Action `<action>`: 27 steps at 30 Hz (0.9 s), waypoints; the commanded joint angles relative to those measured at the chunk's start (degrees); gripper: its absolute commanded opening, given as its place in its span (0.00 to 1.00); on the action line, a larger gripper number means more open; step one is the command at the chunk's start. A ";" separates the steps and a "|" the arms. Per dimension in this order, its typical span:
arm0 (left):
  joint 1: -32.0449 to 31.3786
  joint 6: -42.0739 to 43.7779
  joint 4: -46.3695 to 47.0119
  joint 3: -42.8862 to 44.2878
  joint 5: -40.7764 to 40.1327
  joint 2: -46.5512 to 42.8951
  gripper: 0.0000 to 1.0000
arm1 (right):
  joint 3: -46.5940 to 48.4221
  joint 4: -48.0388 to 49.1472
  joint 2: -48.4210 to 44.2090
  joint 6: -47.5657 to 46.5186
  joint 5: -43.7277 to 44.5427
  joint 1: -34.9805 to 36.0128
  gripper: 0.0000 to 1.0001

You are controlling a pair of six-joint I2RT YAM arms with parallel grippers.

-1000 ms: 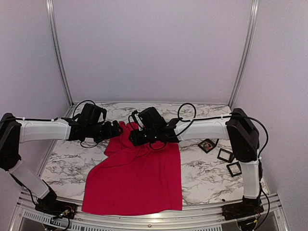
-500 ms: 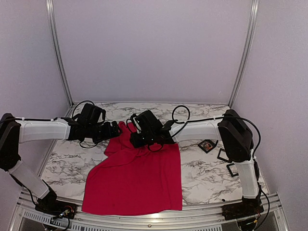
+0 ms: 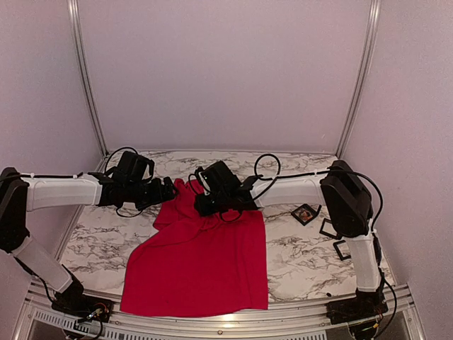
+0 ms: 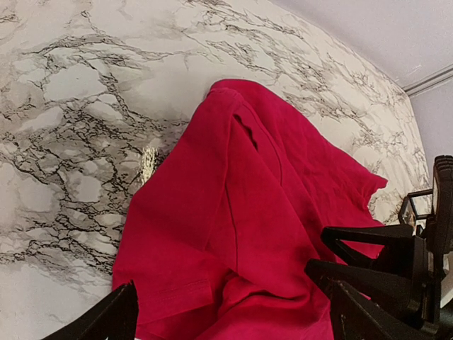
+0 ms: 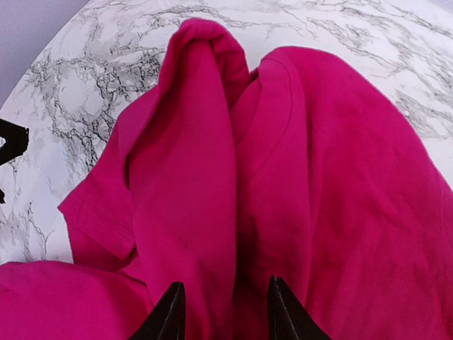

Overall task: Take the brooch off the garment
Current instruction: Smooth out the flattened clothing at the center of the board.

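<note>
R gripper (image 5: 223, 312): two black pointed fingertips (image 5: 170, 312) straddle a raised, rounded fold of the garment (image 5: 340, 177). Jaws partly closed w/ cloth btwn them; can't tell if they actually pinch it.

L gripper (image 4: 230, 319): jaws spread wide, nothing held, hovering low over the shirt's bunched end, near the R gripper.

Garment = soft matte red T-shirt w/ stitched collar seam & hems. Crumpled in ridges at the far end by both grippers, flatter toward the near edge, centre-left on the table (image 3: 297, 262).

Table top: smooth white marble pattern, grey-black veins.

Small pale glinting object (image 4: 148, 164) touches the shirt's edge on the marble; too small to tell what it is.

Small black square cases (image 3: 306, 213) lie well apart from the shirt, R side.
</note>
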 commanded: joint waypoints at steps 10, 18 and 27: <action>0.50 0.32 -0.61 -1.34 -0.20 -2.36 0.97 | 3.12 1.25 0.59 -1.13 -2.36 1.67 0.03; 0.99 -0.73 -0.15 -2.00 0.64 -2.76 0.97 | 1.52 4.08 -0.70 -6.34 -2.48 5.30 0.01; 2.62 -2.40 1.19 -2.78 4.27 -1.76 0.95 | 3.18 3.46 3.94 -12.94 -2.48 10.08 0.08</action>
